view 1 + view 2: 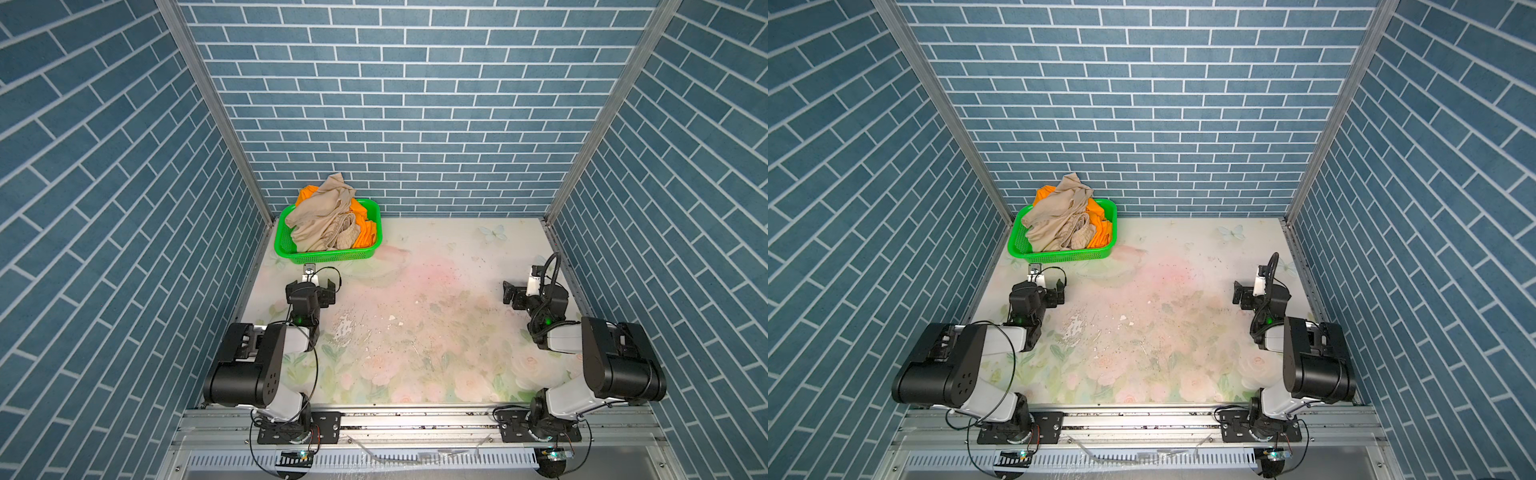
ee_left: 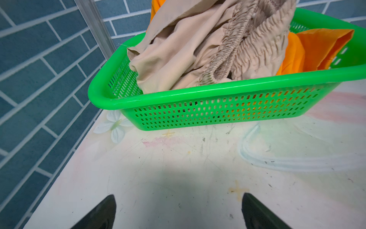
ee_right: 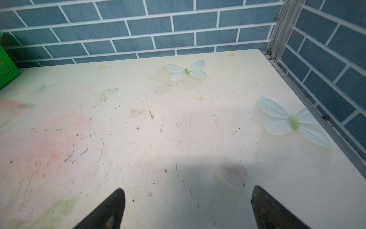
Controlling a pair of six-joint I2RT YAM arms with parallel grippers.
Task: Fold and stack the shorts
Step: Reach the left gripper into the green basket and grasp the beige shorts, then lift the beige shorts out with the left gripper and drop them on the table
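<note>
Both pairs of shorts lie heaped in the green basket (image 1: 332,255), which stands at the far left corner of the table (image 1: 436,270), close to the back wall. The beige shorts (image 1: 324,216) are on top in a crumpled mound, with 1 fold rising well above the rim. In the left wrist view their gathered elastic waistband (image 2: 247,49) curls down toward the basket's near wall. The orange shorts (image 1: 368,230) lie underneath, showing at the back of the pile and along the basket's right side, and orange also shows through the slots of the near wall. The left gripper (image 1: 311,291) is just in front of the basket, near it but not touching. Its 2 fingers (image 2: 103,212) are spread wide and empty, with bare scuffed tabletop between them. The right gripper (image 1: 512,295) is well apart from the basket, over by the table's right edge. Its jaws are equally wide, gripping nothing, above a stretch of table printed with pale butterflies (image 3: 187,71). Only a corner of the basket shows at the edge of the right wrist view.
</note>
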